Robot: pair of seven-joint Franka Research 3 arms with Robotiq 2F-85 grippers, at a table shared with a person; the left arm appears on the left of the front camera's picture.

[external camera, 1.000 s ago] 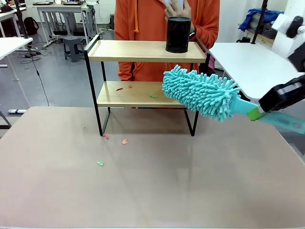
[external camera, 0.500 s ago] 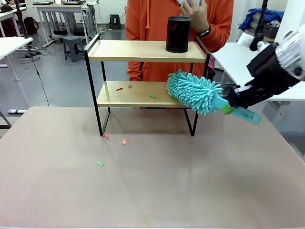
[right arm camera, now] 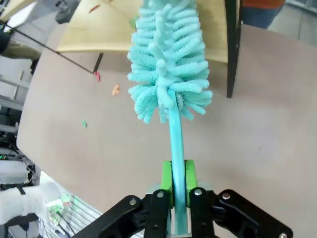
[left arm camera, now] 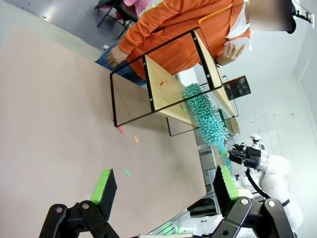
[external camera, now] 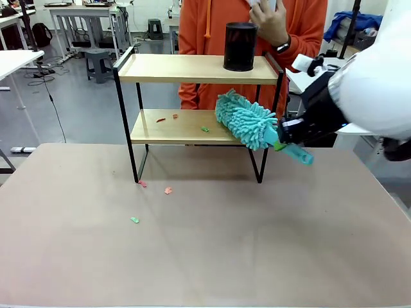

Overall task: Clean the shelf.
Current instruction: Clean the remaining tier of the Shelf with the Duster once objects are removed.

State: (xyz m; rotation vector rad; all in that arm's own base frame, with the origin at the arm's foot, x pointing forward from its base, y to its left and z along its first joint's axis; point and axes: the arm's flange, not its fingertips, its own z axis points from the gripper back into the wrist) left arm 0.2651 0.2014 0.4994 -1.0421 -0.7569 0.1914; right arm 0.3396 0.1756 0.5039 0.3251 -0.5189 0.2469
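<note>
The shelf (external camera: 192, 68) is a two-tier wooden rack on a black frame, standing at the far middle of the table. Its lower board (external camera: 173, 127) carries small red and green scraps (external camera: 205, 129). My right gripper (right arm camera: 179, 184) is shut on the handle of a turquoise fluffy duster (external camera: 245, 120), whose head reaches over the right end of the lower board (right arm camera: 99, 35). In the left wrist view the duster (left arm camera: 205, 118) lies across the shelf (left arm camera: 163, 87), and my left gripper (left arm camera: 163, 184) hangs open above the table, well away from it.
A black cylinder (external camera: 240, 46) stands on the top board's right end. A person in an orange hoodie (external camera: 212, 25) stands behind the shelf, one hand raised. Loose scraps (external camera: 168, 190) lie on the tan table (external camera: 205, 244) in front of the shelf's left leg.
My right arm has swung the duster left and away from the camera, bringing its head from in front of the shelf's right post onto the lower board. The person shifted to the right.
</note>
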